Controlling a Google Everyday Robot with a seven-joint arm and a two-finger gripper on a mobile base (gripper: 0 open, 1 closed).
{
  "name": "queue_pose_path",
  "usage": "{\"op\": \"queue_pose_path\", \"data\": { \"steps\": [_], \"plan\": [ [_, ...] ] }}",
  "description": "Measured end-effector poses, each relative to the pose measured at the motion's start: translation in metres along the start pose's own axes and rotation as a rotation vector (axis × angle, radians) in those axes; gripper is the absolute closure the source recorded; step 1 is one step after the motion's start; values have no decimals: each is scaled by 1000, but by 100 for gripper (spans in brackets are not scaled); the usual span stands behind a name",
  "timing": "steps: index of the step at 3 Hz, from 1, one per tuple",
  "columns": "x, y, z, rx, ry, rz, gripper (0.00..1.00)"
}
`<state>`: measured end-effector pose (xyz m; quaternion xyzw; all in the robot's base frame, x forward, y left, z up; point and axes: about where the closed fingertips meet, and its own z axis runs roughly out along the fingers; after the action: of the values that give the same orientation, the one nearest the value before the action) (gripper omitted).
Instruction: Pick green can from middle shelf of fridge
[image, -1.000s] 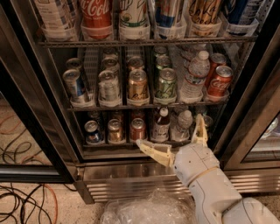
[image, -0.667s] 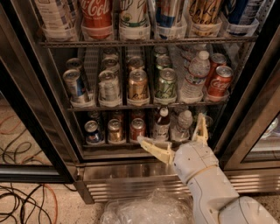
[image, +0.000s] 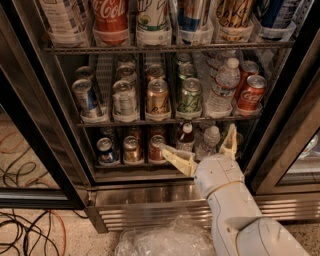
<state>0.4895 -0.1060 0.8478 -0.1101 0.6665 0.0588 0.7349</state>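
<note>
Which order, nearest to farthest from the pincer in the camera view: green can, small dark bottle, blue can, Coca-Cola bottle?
The open pincer hangs low in front of the fridge.
1. small dark bottle: bottom rack, just behind the pincer.
2. green can: middle shelf, straight above.
3. blue can: same shelf, far left.
4. Coca-Cola bottle: top rack, upper left.
</note>
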Motion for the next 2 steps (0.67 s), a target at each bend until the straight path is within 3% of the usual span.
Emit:
{"op": "queue_pose_path", "data": {
  "steps": [1, 2],
  "plan": [
    [4, 4, 3, 2, 12, -39, 0],
    [5, 5, 7, 7, 4, -41, 0]
  ]
}}
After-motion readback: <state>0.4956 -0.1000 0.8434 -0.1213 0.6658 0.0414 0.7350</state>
